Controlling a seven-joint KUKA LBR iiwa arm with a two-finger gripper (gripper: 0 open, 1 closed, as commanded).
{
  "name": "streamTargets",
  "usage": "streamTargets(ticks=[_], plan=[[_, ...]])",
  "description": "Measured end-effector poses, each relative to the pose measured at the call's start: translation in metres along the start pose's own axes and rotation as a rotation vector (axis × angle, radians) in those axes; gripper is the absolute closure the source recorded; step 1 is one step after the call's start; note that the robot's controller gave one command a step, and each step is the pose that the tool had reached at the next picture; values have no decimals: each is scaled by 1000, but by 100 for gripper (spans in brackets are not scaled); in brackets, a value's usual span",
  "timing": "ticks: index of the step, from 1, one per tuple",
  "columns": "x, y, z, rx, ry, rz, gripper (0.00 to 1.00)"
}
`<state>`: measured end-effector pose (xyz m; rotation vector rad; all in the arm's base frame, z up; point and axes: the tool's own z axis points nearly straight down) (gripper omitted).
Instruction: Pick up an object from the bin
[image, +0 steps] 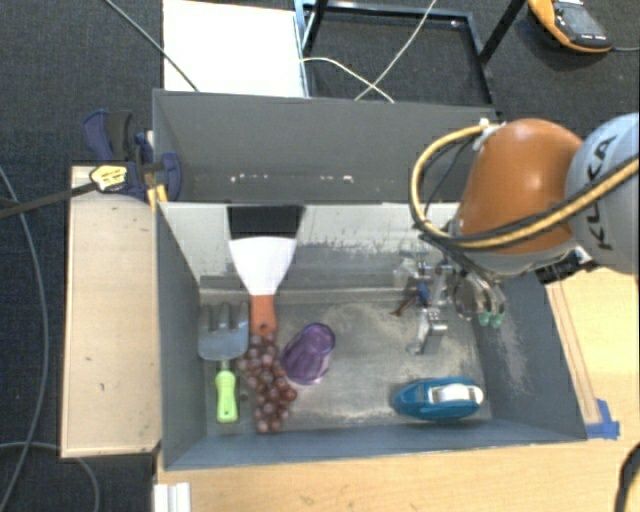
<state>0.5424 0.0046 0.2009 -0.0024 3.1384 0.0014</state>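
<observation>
Arm (604, 185) lettered "KUKA". Pincer (425, 338) over bare bin (370, 335) floor, grip state can't be told. Blue-and-white object (438, 398) near; grape bunch (266, 383) well apart.

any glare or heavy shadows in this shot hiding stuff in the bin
Camera view: soft, even light with no hard glare; the white scraper is the brightest spot. Camera view: mild shade along the bin's left wall by the fork, and around the end effector; neither seems to hide anything.

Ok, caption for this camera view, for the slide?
Gripper over the right side of the bin, near a blue-and-white object; grapes and spatula at left.
</observation>
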Motion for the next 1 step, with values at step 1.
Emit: streamTargets(ticks=[1], plan=[[0,0,0,0,0,0,100]])
